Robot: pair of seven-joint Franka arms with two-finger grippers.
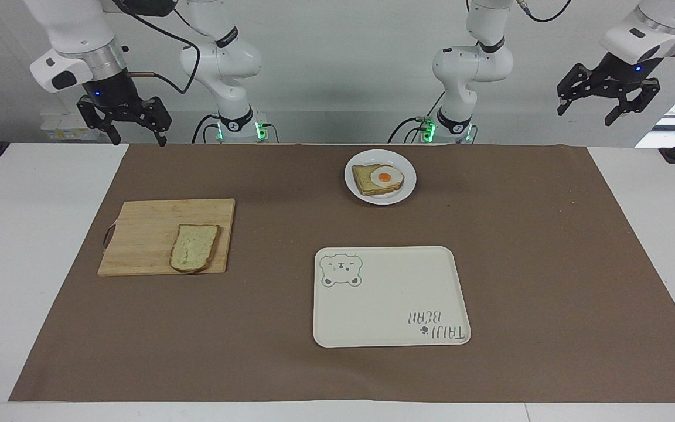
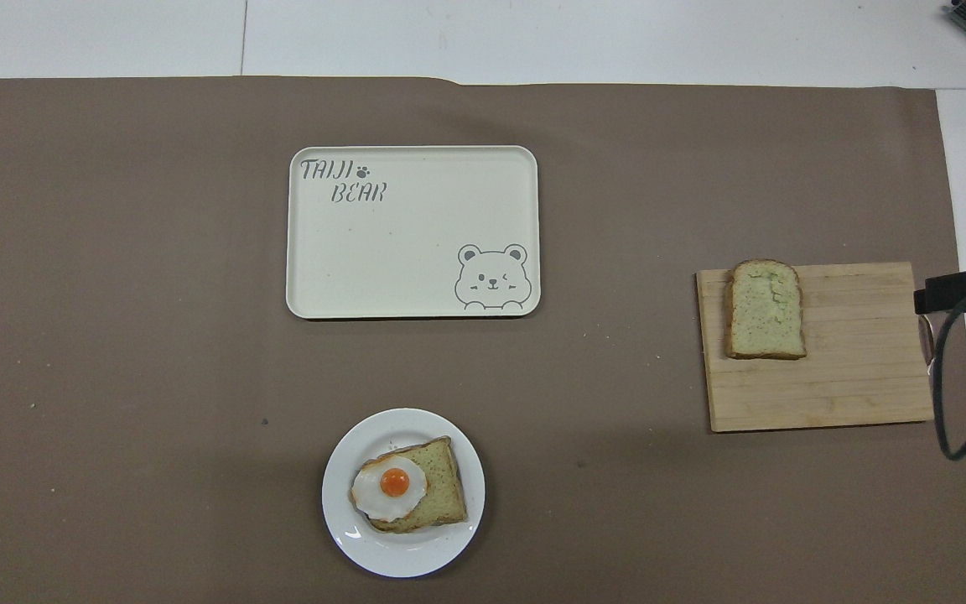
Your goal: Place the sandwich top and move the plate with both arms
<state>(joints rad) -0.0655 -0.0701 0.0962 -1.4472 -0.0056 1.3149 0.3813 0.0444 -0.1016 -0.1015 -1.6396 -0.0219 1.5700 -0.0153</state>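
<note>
Our right tool (image 1: 132,130), the black two-finger one on the white jointed arm, hangs with its fingers spread and nothing between them, raised over the counter about midway between its near and far edges at the right arm's end. Our left tool (image 1: 608,106) hangs likewise, spread and holding nothing, high over the left arm's end of the counter. Both arms wait.

Inward from the right tool, the pale speckled slice of bread with a brown crust (image 2: 765,309) lies flat on the light wooden cutting board (image 2: 852,377), at the board's corner that is farther from the robots and toward the middle of the counter. We judge it light, soft and easily crushed, so we would pinch it gently across two opposite crust edges.

The small round glossy white plate (image 2: 340,520) sits near the robots, about midway between the arms, carrying a toast slice topped with a fried egg (image 2: 391,486). We expect it to be stiff, slick and breakable, best taken at its rim from both sides. Farther from the robots lies the cream rectangular tray with a bear drawing (image 2: 416,243).
</note>
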